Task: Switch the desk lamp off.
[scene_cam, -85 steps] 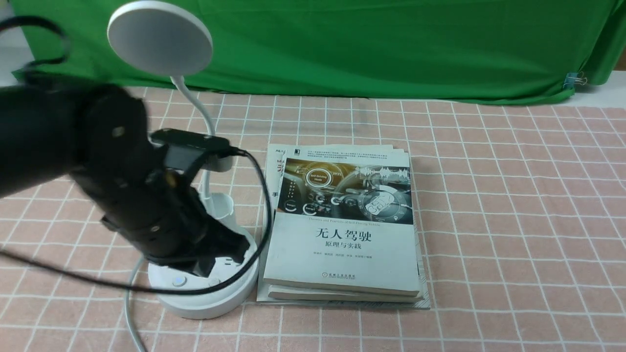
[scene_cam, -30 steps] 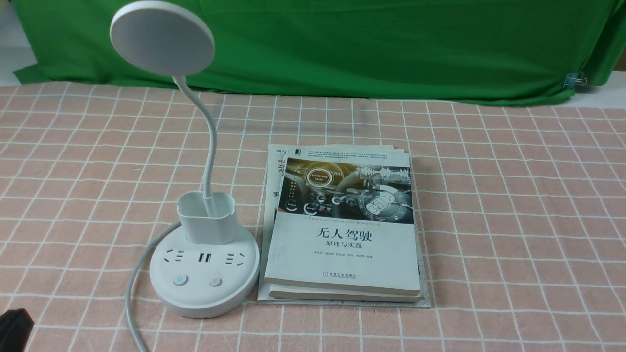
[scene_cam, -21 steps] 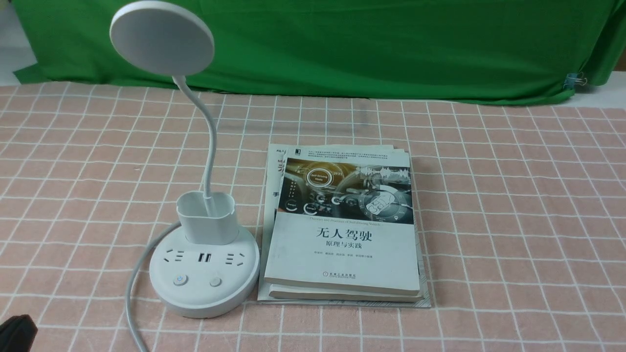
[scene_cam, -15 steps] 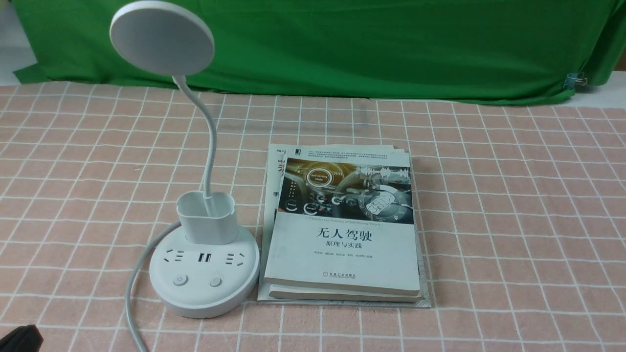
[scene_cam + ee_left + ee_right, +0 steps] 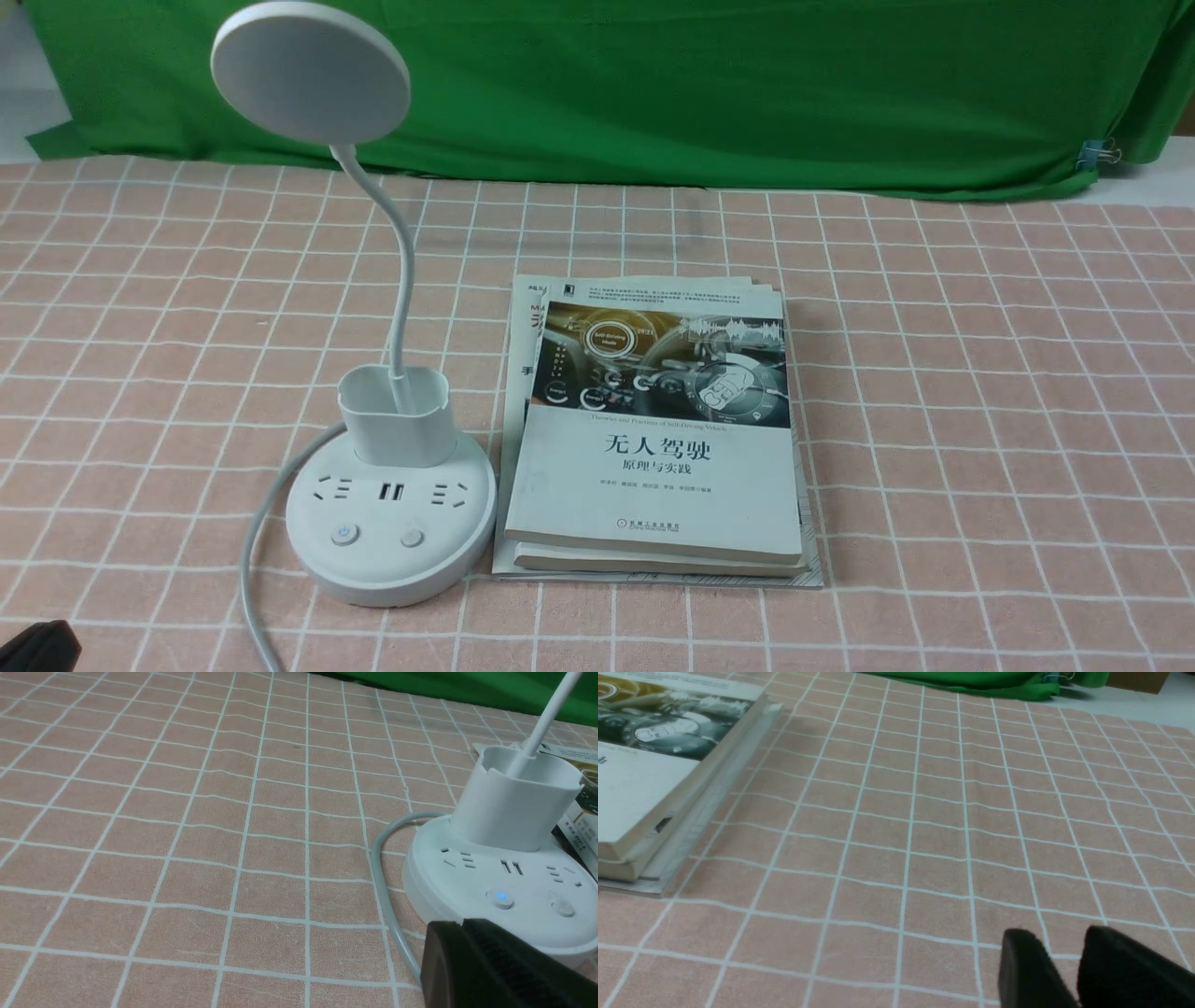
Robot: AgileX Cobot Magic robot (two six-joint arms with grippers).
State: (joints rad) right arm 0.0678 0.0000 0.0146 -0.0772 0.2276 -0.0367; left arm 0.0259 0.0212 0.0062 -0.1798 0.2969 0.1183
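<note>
Pink checked bench [image 5: 934, 392]: desk lamp [image 5: 390, 523] left of stacked books [image 5: 653, 467]. Left wrist view alone shows blue-lit button [image 5: 501, 896]. Left tool [image 5: 490, 970] shut, empty; right tool [image 5: 1069, 956] slightly spread, empty.

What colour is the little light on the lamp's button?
Blue. The button on the desk lamp glows blue, clearest in the left wrist view.

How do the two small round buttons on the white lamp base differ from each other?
On the white round lamp base, the left button shows a blue glow, clearest in the left wrist view; the right button is plain and unlit. The left one sits nearer the power cable. Both are small, round and white.
</note>
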